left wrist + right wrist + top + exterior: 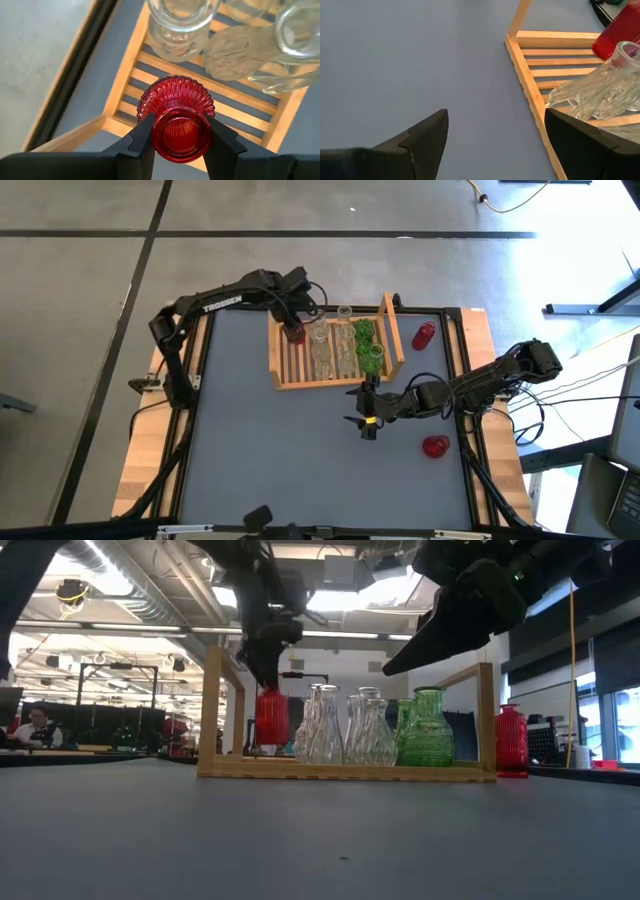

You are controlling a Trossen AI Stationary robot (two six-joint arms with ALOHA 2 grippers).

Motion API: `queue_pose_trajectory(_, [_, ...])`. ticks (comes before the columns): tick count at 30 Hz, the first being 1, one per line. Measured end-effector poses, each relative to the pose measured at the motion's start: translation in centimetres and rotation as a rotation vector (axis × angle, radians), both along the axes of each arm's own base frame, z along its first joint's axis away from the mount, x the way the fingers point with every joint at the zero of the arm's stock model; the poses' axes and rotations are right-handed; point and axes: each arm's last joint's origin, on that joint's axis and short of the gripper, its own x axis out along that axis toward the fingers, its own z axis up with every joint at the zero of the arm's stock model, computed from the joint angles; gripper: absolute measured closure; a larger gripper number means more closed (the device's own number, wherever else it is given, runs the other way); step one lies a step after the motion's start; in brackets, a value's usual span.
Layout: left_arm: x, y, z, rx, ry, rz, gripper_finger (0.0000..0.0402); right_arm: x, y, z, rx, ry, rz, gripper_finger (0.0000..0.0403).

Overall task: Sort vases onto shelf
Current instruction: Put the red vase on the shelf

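The light wooden shelf (290, 370) lies at the table's far middle. Clear vases (322, 725) and green vases (427, 730) stand upright on its slats. My left gripper (293, 330) is over the shelf's far left corner, shut on a ribbed red vase (271, 718). My right gripper (366, 420) hovers open over bare table just near of the shelf's near board, touching nothing. A second red vase (424, 335) stands on the table to the right of the shelf. A third red vase (434, 446) lies near the table's right edge. My left gripper pinches the red vase's neck just under the round mouth (180, 131) between its two fingers (141, 142). The fingers come from above, pointing down. The vase hangs upright below them, its base a little above the shelf's slats (150, 82) in the low view.
The shelf's raised side boards (222, 710) stand at its left and right ends. The clear vases stand close beside the held vase (182, 20). Bare grey table (280, 460) stretches over the near half. People sit at desks in the room beyond (35, 728).
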Motion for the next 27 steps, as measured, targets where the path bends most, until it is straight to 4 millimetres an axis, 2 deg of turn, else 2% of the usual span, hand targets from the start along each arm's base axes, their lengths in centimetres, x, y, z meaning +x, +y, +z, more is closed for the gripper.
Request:
queue_pose_trajectory(4, [0.5, 0.2, -1.0, -0.013, 0.023, -0.018, 0.0280, 0.0, 0.0, 0.0, 0.000, 0.001, 0.000, 0.0089])
queue_pose_trajectory(13, [0.5, 1.3, -1.1, 0.011, -0.016, -0.026, 0.0280, 0.1, 0.0, -0.2, 0.000, 0.006, 0.002, 0.0089])
queue_pose_trajectory(16, [0.4, 2.1, -2.1, -0.024, -0.049, -0.023, 0.0280, 0.1, 0.0, -0.2, 0.000, 0.007, 0.003, 0.0089])
queue_pose_trajectory(20, [0.0, 2.6, -3.7, -0.040, -0.008, -0.004, 0.0280, 0.1, 0.0, -0.2, 0.000, 0.007, 0.003, 0.0089])
queue_pose_trajectory(27, [0.0, 3.2, -4.0, -0.002, -0.044, 0.007, 0.0280, 0.1, 0.0, -0.2, 0.000, 0.006, 0.003, 0.0089])
